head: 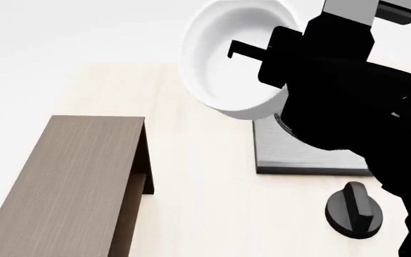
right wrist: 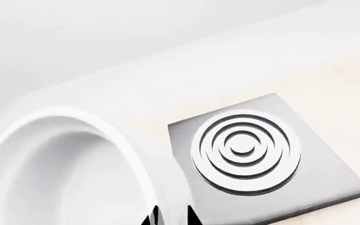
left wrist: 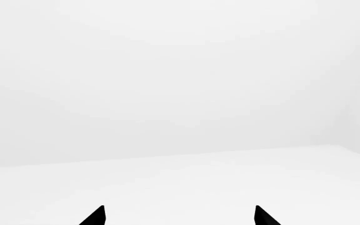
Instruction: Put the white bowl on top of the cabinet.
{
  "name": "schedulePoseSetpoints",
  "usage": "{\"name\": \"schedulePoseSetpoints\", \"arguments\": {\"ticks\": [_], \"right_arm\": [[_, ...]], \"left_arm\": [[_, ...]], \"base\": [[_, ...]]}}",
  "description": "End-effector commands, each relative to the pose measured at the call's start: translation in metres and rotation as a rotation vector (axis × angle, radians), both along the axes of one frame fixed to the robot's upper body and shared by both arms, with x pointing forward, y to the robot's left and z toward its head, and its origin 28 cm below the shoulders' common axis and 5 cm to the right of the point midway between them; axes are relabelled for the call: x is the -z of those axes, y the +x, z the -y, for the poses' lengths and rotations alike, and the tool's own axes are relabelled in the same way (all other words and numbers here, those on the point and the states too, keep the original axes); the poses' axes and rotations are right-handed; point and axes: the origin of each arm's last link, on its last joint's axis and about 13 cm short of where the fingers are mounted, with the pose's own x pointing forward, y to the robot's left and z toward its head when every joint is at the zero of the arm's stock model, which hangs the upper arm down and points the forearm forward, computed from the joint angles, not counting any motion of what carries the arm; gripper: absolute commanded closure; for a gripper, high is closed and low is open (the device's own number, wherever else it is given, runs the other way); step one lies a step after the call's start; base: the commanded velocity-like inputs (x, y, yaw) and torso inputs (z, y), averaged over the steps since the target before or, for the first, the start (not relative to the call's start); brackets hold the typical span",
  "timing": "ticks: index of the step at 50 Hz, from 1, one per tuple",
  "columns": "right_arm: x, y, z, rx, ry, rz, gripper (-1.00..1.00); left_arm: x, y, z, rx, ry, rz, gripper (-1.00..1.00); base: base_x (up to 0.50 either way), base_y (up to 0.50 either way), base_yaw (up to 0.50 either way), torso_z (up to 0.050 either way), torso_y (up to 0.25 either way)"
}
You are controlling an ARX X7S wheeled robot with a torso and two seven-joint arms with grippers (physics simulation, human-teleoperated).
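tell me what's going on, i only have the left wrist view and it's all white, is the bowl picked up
Observer: Yes. In the head view the right gripper holds the white bowl lifted and tilted, with one finger inside the wall.

Operator: where's the cabinet from there

Observer: The cabinet sits lower left in the head view, its flat top bare.

Operator: anything under the bowl

Observer: The right wrist view shows the grey stove plate with ringed burner beside the bowl's rim; nothing sits on it.

Operator: and my left gripper

Observer: The left gripper is open, fingertips apart, holding nothing.
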Motion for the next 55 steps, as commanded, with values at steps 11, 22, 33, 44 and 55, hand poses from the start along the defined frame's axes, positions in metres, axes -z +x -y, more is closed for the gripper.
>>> {"name": "schedulePoseSetpoints", "arguments": {"ticks": [11, 22, 33, 44, 55], "right_arm": [[-0.004, 0.009, -0.025, -0.126, 0.021, 0.043, 1.0], [-0.001, 0.012, -0.04, -0.203, 0.037, 0.04, 1.0], [-0.002, 0.012, -0.053, -0.274, 0.047, 0.046, 1.0], [-0.002, 0.012, -0.067, -0.332, 0.049, 0.047, 1.0], [-0.003, 0.012, -0.078, -0.383, 0.058, 0.046, 1.0]], "left_arm": [[-0.001, 0.0, 0.0, -0.002, 0.0, 0.002, -1.0], [0.0, 0.0, 0.0, -0.002, 0.0, 0.002, -1.0], [0.0, 0.0, 0.0, -0.002, -0.001, 0.002, -1.0], [-0.001, -0.001, -0.001, -0.003, -0.001, 0.005, -1.0], [0.0, -0.001, -0.001, -0.004, -0.003, 0.006, -1.0]], "base": [[0.0, 0.0, 0.0, 0.0, 0.001], [0.0, 0.0, 0.0, 0.001, 0.001], [0.0, 0.0, 0.0, 0.0, 0.002], [0.0, 0.0, 0.0, 0.001, 0.001], [0.0, 0.0, 0.0, 0.0, 0.001]]}}
